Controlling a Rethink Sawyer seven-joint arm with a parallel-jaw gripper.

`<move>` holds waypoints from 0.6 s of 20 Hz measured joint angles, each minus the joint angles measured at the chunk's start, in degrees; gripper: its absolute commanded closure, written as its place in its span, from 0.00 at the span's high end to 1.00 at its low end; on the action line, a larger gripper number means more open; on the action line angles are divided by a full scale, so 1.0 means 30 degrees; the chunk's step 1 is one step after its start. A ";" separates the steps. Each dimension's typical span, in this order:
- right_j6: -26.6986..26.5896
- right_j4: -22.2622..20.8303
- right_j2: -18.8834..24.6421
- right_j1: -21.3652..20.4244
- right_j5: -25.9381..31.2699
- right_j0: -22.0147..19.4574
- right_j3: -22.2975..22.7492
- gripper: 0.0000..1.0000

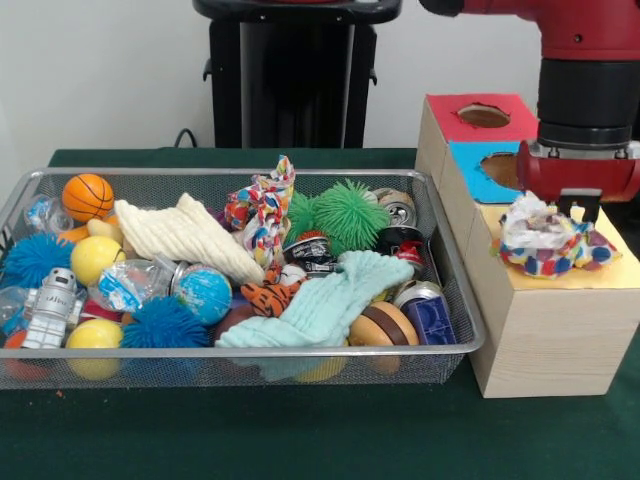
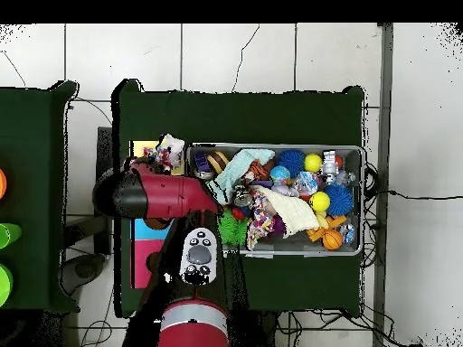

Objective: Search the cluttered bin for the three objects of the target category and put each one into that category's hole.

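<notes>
The wire-mesh bin [image 1: 455, 345] holds a heap of toys and cloths; it also shows in the overhead view [image 2: 363, 201]. One patterned rag [image 1: 262, 210] stands among the clutter near the bin's middle back, also seen from overhead [image 2: 259, 215]. Another patterned rag [image 1: 548, 240] lies bunched on the yellow top [image 1: 615, 268] of the wood-grain box, covering where its hole would be; overhead it shows as well [image 2: 167, 152]. My gripper [image 1: 577, 205] hangs just above and behind this rag. I cannot tell if it touches the rag. A third patterned rag is not visible.
The blue-topped hole [image 1: 503, 170] and red-topped hole [image 1: 484, 115] lie behind the yellow top. A cream cloth [image 1: 185, 235], a mint-green cloth [image 1: 335, 300], a green spiky ball [image 1: 348, 215], cans and balls crowd the bin. My arm [image 2: 158, 194] spans the boxes.
</notes>
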 measured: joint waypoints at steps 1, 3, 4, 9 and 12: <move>0.0000 -0.0004 -0.0003 0.0179 0.0000 0.0069 -0.0011 0.00; 0.0000 0.0016 -0.0132 0.1293 -0.0118 0.0418 -0.0315 0.00; 0.0000 0.0075 -0.0342 0.1454 -0.0205 0.0548 -0.0658 0.00; 0.0000 0.0346 -0.1320 0.2314 0.0177 0.1392 -0.2345 0.00; 0.0004 0.0381 -0.2131 0.2679 0.1196 0.1921 -0.3114 0.00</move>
